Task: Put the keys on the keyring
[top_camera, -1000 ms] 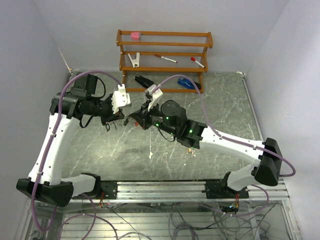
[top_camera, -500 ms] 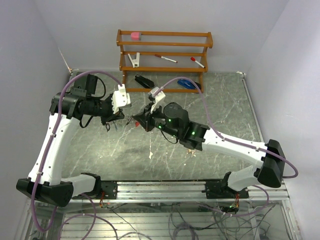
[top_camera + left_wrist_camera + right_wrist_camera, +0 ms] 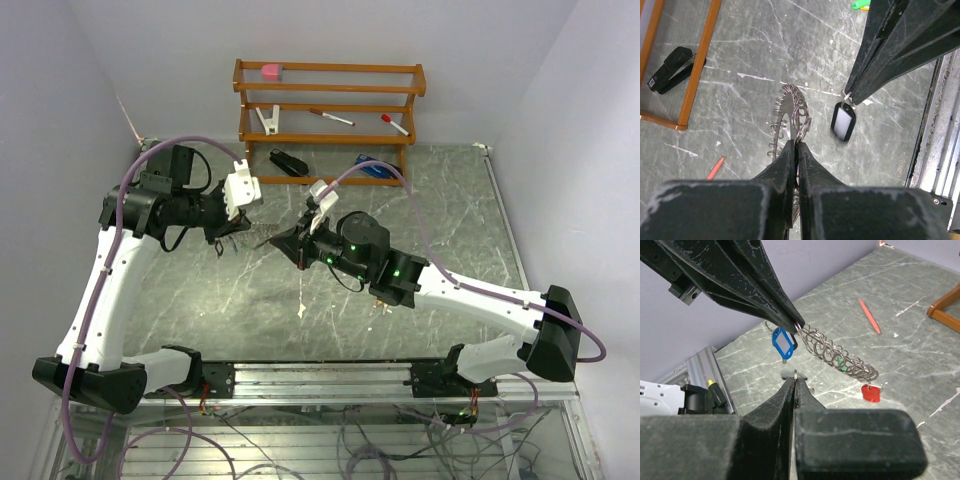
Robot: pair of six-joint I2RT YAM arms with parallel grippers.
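The keyring (image 3: 790, 112), a thin silver hoop fringed with small wire loops, hangs from my left gripper (image 3: 796, 144), which is shut on its rim. In the right wrist view the keyring (image 3: 836, 354) carries a blue-tagged key (image 3: 783, 342), a green one (image 3: 840, 361) and a red-tagged key (image 3: 871, 393). My right gripper (image 3: 795, 380) is shut on the small split ring (image 3: 795, 373) of a black-tagged key (image 3: 843, 123), which dangles below its tip just right of the hoop. From above, both grippers (image 3: 232, 232) (image 3: 272, 240) meet tip to tip over the left middle of the table.
A wooden rack (image 3: 328, 110) stands at the back with pens and a pink block on it. A black stapler (image 3: 672, 67) lies by its foot. A red pen (image 3: 869, 315) and a green tag (image 3: 860, 5) lie on the marbled table (image 3: 450, 220).
My right arm has swung its wrist and forearm to the right and turned, its tip staying near the keyring. The left wrist has lifted slightly. Both grippers stay shut.
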